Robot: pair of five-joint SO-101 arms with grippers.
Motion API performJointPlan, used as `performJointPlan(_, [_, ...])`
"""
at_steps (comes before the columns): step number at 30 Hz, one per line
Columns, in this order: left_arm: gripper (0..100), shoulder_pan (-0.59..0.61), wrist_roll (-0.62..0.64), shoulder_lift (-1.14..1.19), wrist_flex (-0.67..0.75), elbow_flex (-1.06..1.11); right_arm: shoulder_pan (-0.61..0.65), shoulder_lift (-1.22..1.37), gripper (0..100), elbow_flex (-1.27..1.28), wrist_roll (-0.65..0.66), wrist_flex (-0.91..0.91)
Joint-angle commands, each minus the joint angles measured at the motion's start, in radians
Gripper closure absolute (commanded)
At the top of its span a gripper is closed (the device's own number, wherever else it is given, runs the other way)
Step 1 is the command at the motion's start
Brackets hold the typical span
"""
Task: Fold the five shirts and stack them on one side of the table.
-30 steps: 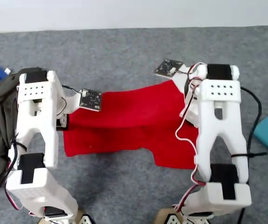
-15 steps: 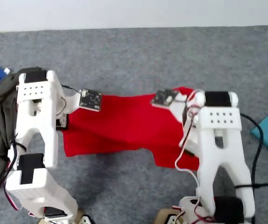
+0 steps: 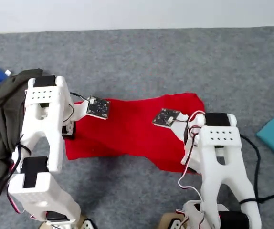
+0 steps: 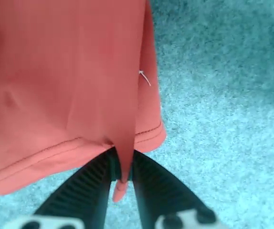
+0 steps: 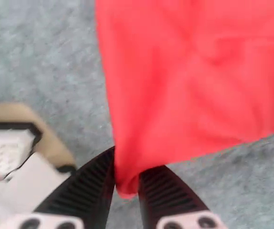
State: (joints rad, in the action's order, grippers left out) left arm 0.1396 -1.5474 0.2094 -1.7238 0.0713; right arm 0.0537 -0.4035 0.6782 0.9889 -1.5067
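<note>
High view: on the grey table point(image 3: 142, 52), the red shirt point(image 3: 127, 131) lies mid-fold between the two arms. The left tool point(image 4: 121, 160) is clenched on its hem and the right tool point(image 5: 127, 167) grasps another edge. The next move is probably to lay the held edges across the cloth, then release.

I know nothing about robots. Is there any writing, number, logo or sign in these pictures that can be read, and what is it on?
No text here can be read.
A small circuit board on one arm and a second board on the other carry tiny markings, too small to read.
The red shirt, gripped by the left tool and the right tool, shows no print.
</note>
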Motion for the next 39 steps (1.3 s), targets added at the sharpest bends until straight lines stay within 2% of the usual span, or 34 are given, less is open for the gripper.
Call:
performJointPlan(1, [95, 0.012, 0.035, -0.055, -0.028, -0.007, -0.015, -0.039, 86.3, -0.005, 0.006, 0.053])
performJointPlan(4, [92, 0.026, 0.035, -0.055, -0.005, -0.007, -0.044, -0.039, 72.6, -0.008, 0.006, 0.061])
performJointPlan(11, [92, 0.041, 0.032, -0.063, 0.003, -0.016, -0.124, -0.050, 73.0, -0.011, 0.011, 0.064])
performJointPlan(18, [92, 0.066, 0.071, -0.054, 0.009, -0.140, -0.197, -0.028, 73.1, -0.196, 0.005, 0.107])
performJointPlan(23, [92, 0.066, 0.218, -0.054, 0.126, -0.147, -0.188, 0.085, 73.1, -0.221, -0.124, 0.272])
performJointPlan(30, [97, 0.066, 0.506, -0.060, 0.292, -0.145, -0.102, 0.369, 73.1, -0.339, -0.393, 0.420])
performJointPlan(35, [97, 0.068, 0.534, -0.054, 0.233, -0.143, -0.065, 0.582, 73.1, -0.545, -0.493, 0.418])
performJointPlan(39, [97, 0.071, 0.534, -0.054, 0.218, -0.145, -0.076, 0.711, 73.1, -0.700, -0.514, 0.418])
